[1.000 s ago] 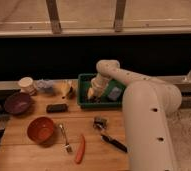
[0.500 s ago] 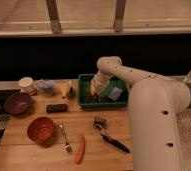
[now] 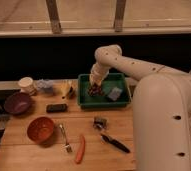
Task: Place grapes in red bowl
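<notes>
Hanging over the green tray [image 3: 120, 103], the gripper [image 3: 94, 86] clamps the grapes [image 3: 94, 92]; the red bowl [image 3: 40, 129] stands well apart.

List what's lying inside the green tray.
A small grey-blue block lies in the green tray. The gripper, shut, holds the grapes up in the air, hiding part of them.

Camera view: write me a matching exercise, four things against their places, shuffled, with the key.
Things:
1 grapes
2 red bowl
3 purple bowl
4 gripper

Places:
A far left of the table
B held up over the green tray
C above that tray, over the grapes, jaws shut
D just left of the fork

Pairs: 1-B, 2-D, 3-A, 4-C
</notes>
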`<state>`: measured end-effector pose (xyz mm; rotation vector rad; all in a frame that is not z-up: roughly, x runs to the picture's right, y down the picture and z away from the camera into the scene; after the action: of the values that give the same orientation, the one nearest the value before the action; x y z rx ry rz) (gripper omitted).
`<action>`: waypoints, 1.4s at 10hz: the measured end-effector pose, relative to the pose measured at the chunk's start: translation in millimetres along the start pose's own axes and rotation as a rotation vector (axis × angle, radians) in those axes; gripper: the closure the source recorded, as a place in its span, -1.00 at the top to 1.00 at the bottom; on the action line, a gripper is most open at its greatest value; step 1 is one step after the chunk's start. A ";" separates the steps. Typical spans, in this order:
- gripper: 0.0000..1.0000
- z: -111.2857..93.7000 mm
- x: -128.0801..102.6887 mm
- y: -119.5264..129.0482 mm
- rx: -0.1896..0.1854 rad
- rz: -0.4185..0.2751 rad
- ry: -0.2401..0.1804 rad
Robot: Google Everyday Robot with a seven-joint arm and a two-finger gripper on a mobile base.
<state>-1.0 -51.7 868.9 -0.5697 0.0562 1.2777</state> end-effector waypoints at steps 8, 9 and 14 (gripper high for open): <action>-1.00 -84.0 6.3 87.2 -0.029 -0.136 -0.060; -1.00 -84.9 10.6 125.5 -0.080 -0.206 -0.054; -1.00 -84.3 12.9 149.7 -0.099 -0.243 -0.042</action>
<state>-111.0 -51.0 736.3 -0.6145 -0.1092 1.0596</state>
